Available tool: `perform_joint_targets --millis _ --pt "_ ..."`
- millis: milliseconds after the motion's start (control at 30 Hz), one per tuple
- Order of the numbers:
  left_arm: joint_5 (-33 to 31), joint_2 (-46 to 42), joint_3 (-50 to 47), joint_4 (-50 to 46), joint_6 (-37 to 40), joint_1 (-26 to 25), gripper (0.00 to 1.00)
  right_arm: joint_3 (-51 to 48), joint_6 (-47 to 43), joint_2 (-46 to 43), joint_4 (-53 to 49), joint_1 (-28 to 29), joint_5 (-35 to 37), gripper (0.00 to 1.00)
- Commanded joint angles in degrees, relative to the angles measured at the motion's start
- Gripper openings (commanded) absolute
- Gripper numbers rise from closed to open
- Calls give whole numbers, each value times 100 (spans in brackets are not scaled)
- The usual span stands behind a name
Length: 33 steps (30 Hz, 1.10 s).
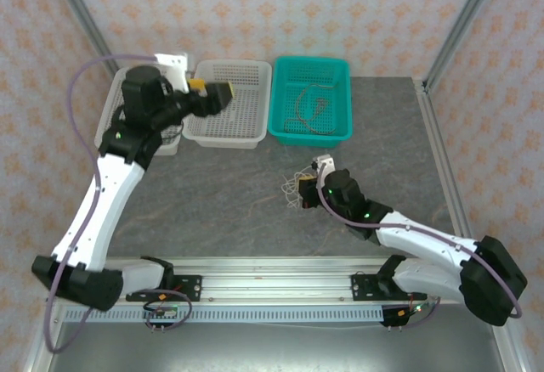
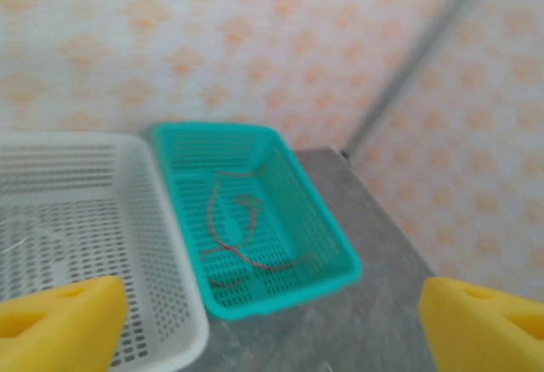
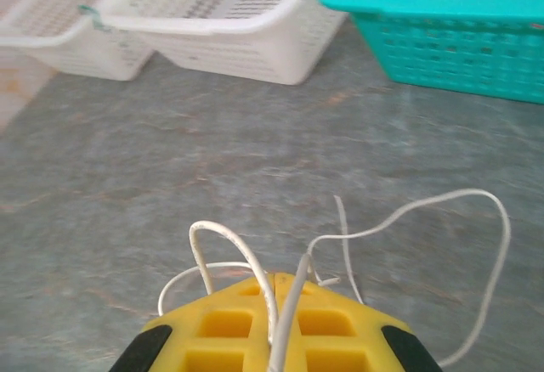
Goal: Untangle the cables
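The right hand [image 1: 305, 193] is seen low over the bench [image 1: 212, 202], closed on the white cable [image 3: 408, 219] — two strands are pinched between its yellow fingers [image 3: 357, 328], and loose loops are spread on the bench just ahead of them. The red-brown cable [image 2: 234, 236] is found lying alone in the teal basket [image 1: 310, 138], apparently sorted. The left hand [image 1: 219, 93] is held above the middle white basket [image 1: 223, 138], its fingers wide apart with nothing seen between them.

The main risk is judged to lie with the doubled grip. If the white cable is lifted or pulled with both strands clamped, a loop could be drawn tight into a knot rather than freed. So thin a wire could also be lost from the pads during a quick move. Should it be carried toward a basket, the trailing loop — long and springy — could be snagged on a rim or left hanging over the edge.
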Motion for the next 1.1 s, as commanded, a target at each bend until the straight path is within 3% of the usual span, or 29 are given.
perform_joint_targets --millis 0,167,300,400,500,567,633,800,900,1067 --pt "745 -488 -834 383 1280 -365 98 272 -15 177 621 -28 -1008 0" --pt "414 -1265 -1980 763 1588 -575 100 639 69 1014 260 -43 -1163 0" --pt "222 -1212 -2023 355 1577 -584 100 550 283 1614 330 -199 -1616 0" --pt "67 -1004 -1991 113 1326 -593 100 242 763 1479 543 -378 -1517 0" --pt "-488 -544 -1817 -461 1017 -610 98 -302 1216 911 918 -588 -1097 0" --pt "-903 -181 -1660 -838 645 -646 89 -465 1302 652 795 -708 -931 0" --pt "-1452 123 -1609 -1012 114 -813 73 -345 1198 649 106 -772 -836 0" --pt "-2582 820 -1479 -1350 -1161 -1688 57 -429 913 645 -95 -819 -1220 0" --pt "-2785 1383 -1347 -1549 -2427 -2003 45 -526 874 645 -105 -826 -1207 0" --pt "-2733 2324 -1028 -1486 -3664 -2367 43 -557 714 645 -264 -823 -1091 0"
